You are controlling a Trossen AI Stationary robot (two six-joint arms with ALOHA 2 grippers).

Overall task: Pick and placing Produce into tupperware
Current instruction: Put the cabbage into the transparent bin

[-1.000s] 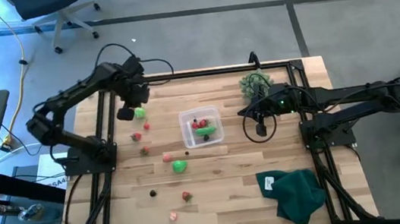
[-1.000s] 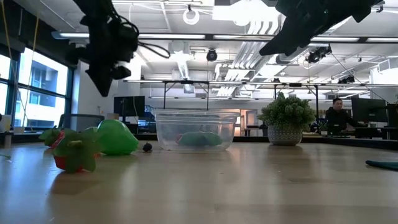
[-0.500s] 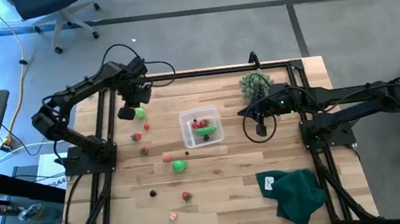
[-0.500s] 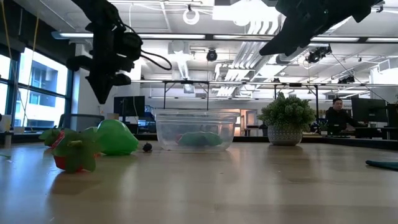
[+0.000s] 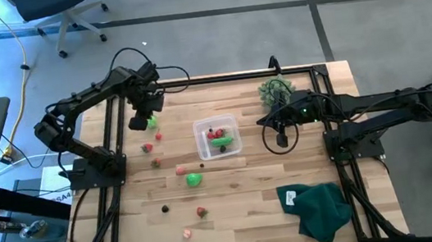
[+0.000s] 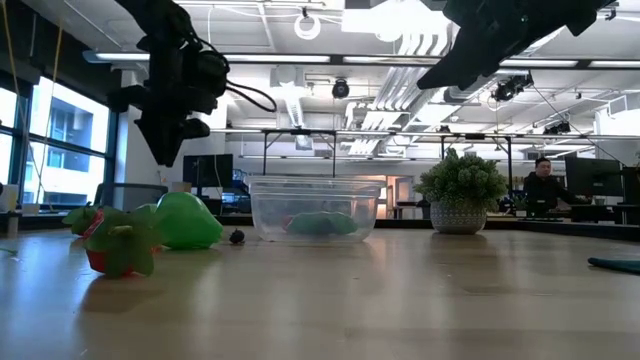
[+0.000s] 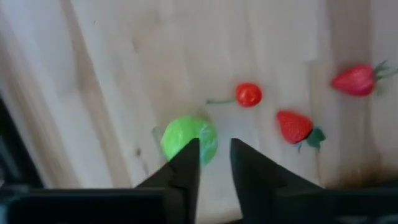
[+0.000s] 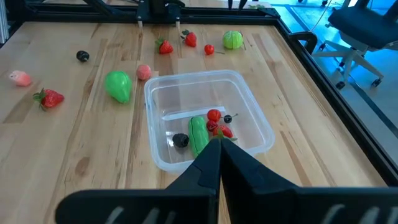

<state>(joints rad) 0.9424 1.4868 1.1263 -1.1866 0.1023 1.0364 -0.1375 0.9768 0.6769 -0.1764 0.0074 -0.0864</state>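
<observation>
Produce is scattered over the wooden table: a bright green ball (image 5: 151,123) (image 7: 186,138), a cherry (image 7: 249,94), two strawberries (image 7: 294,126), and more red, pink, green and dark bits (image 5: 195,179) toward the near edge. My left gripper (image 5: 144,117) (image 7: 214,149) hangs above the green ball, narrowly open and empty. The clear tupperware (image 5: 217,137) (image 8: 208,118) rests on the table and holds a green elongated piece (image 8: 198,134), red bits and a dark bit. My right gripper (image 5: 282,139) (image 8: 217,142) hovers to the right of the tupperware, shut and empty.
A spiky grey-green bushy ball (image 5: 274,91) stands near the far edge, behind the right gripper. A dark green cloth (image 5: 322,207) lies at the near right corner. A black frame (image 5: 119,141) runs along the table's sides. There is bare wood between the tupperware and the cloth.
My left gripper has shifted a little toward the table's right and come down slightly over the green ball. The right arm and all the produce have stayed put.
</observation>
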